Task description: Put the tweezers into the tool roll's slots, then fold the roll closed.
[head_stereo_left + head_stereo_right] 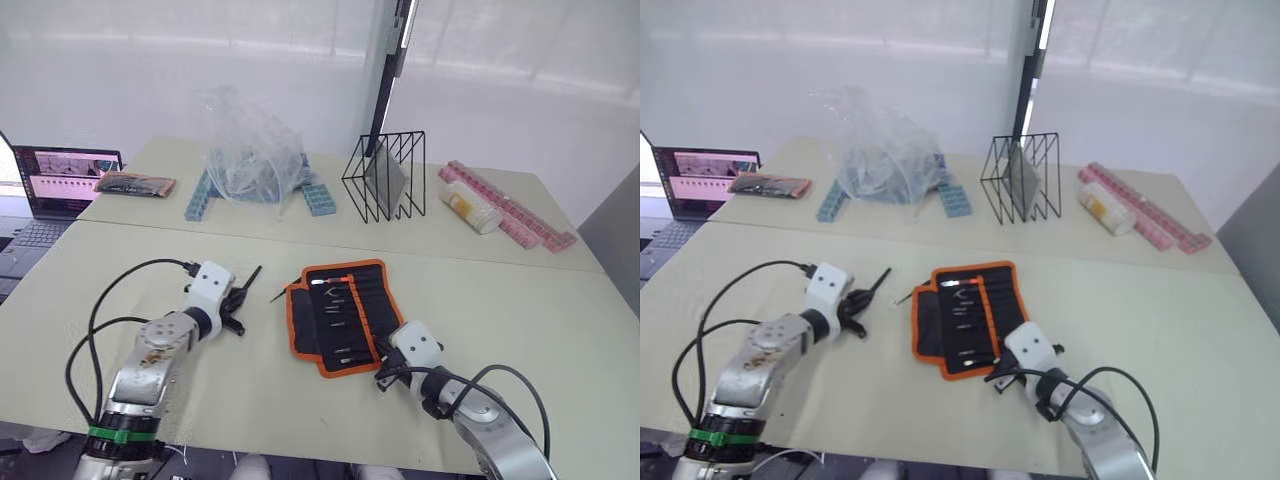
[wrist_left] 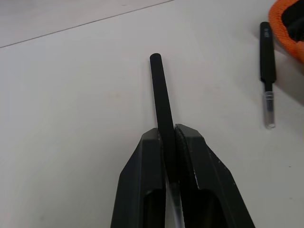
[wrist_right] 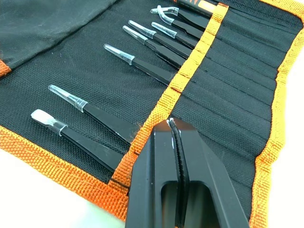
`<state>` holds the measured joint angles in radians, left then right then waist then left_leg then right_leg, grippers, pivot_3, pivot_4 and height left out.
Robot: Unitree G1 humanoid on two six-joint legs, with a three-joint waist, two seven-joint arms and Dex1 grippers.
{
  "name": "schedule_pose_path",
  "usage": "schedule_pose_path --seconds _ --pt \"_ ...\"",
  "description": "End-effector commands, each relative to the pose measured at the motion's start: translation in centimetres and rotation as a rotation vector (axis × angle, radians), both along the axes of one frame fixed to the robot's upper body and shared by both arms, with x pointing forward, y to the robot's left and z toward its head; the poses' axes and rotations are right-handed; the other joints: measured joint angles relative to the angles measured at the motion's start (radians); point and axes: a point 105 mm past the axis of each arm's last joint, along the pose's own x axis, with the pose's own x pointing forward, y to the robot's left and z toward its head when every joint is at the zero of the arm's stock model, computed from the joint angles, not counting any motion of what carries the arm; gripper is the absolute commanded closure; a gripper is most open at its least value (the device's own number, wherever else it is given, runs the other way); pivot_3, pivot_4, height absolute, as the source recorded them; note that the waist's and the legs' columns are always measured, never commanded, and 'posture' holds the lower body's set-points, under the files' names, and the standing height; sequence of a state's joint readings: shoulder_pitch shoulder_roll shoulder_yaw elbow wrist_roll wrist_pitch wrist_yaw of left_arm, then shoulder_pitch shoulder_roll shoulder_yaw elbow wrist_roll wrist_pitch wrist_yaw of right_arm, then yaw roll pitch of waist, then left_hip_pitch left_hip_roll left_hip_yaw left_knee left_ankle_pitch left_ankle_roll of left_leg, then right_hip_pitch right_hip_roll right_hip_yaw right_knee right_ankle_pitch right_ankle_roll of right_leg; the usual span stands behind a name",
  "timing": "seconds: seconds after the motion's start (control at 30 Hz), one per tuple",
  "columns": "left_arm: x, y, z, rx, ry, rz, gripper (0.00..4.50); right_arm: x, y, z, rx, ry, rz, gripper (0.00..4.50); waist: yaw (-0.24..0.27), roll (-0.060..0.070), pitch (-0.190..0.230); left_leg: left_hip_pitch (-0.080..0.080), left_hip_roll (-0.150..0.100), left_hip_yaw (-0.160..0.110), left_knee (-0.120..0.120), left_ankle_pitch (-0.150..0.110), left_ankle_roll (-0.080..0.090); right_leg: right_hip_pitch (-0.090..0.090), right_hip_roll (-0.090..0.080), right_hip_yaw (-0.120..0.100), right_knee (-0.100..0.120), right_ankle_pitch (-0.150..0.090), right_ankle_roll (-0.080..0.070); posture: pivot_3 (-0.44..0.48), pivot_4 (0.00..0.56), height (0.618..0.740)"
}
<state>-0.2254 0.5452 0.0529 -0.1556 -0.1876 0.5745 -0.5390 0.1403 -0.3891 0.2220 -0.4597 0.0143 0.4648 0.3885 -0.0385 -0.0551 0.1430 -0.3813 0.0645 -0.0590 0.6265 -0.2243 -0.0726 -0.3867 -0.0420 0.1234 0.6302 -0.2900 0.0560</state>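
A black pair of tweezers (image 2: 164,118) is pinched between the fingers of the left gripper (image 1: 236,300), its long axis pointing up toward one o'clock, with the open tool roll (image 1: 340,315) lying flat on the table (image 1: 560,320) just beside it at three o'clock. A second pair (image 2: 267,71) rests loose on the table near the roll's orange edge, between gripper and roll. The right gripper (image 3: 175,142), fingers pressed together and empty, sits at the roll's five o'clock corner over the slots, so the left arm looks the one placed to slot its tweezers.
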Motion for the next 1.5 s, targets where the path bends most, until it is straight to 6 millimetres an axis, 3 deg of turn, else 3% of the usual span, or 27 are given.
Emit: schedule_pose_path --seconds 0.03,0.13,0.27,0.43,0.63,0.9,1.5 --pt "-0.7 -3.1 5.3 -0.024 -0.120 -0.223 4.48 -1.9 -2.4 -6.4 -0.096 0.260 -0.075 4.50 0.003 -0.001 0.000 -0.001 0.000 0.000 0.000 0.000 0.000 0.000 0.000 0.000 0.000 0.000 0.000 0.000 0.150 0.720" --pt "-1.7 -5.6 6.4 -0.025 -0.089 -0.387 4.48 -2.0 -2.3 -6.4 -0.096 0.260 -0.073 4.50 0.004 0.000 0.000 -0.001 0.000 0.000 0.000 0.000 0.000 0.000 0.000 0.000 -0.001 0.000 0.000 0.000 0.150 0.720" --pt "-2.9 -9.3 6.2 -0.012 -0.002 -0.563 4.48 -2.1 -2.2 -6.4 -0.093 0.264 -0.074 4.50 0.001 0.001 -0.001 -0.001 0.000 0.000 0.000 0.000 0.000 0.001 0.000 0.000 0.000 0.000 0.000 0.000 0.150 0.720" --pt "-2.9 -12.3 5.3 0.070 0.054 -0.674 4.48 -2.5 -2.1 -6.5 -0.092 0.270 -0.076 4.50 0.002 0.000 -0.001 -0.001 0.000 0.000 0.001 0.000 0.000 0.001 0.000 0.000 -0.001 0.000 0.000 0.000 0.150 0.720" --pt "-4.7 -12.7 2.1 0.215 0.193 -0.763 4.48 -3.2 -2.3 -6.5 -0.081 0.273 -0.110 4.50 0.002 0.002 -0.001 -0.004 0.000 0.000 0.000 0.000 0.000 0.002 0.001 0.000 0.000 0.003 0.006 0.000 0.150 0.720" --pt "-4.8 -13.3 0.7 0.293 0.245 -0.785 4.48 -4.6 -2.1 -6.3 -0.061 0.269 -0.133 4.50 0.028 0.002 -0.001 -0.007 -0.001 -0.001 0.000 -0.001 0.001 0.000 0.001 0.000 -0.001 0.001 0.007 0.000 0.150 0.720" --pt "-3.2 -14.5 0.3 0.416 0.235 -0.841 4.48 -5.9 -2.2 -7.4 -0.068 0.332 -0.163 4.50 0.026 0.001 -0.002 -0.007 -0.001 -0.001 0.000 -0.001 0.002 0.001 0.001 0.000 0.000 0.001 0.007 0.000 0.150 0.720"
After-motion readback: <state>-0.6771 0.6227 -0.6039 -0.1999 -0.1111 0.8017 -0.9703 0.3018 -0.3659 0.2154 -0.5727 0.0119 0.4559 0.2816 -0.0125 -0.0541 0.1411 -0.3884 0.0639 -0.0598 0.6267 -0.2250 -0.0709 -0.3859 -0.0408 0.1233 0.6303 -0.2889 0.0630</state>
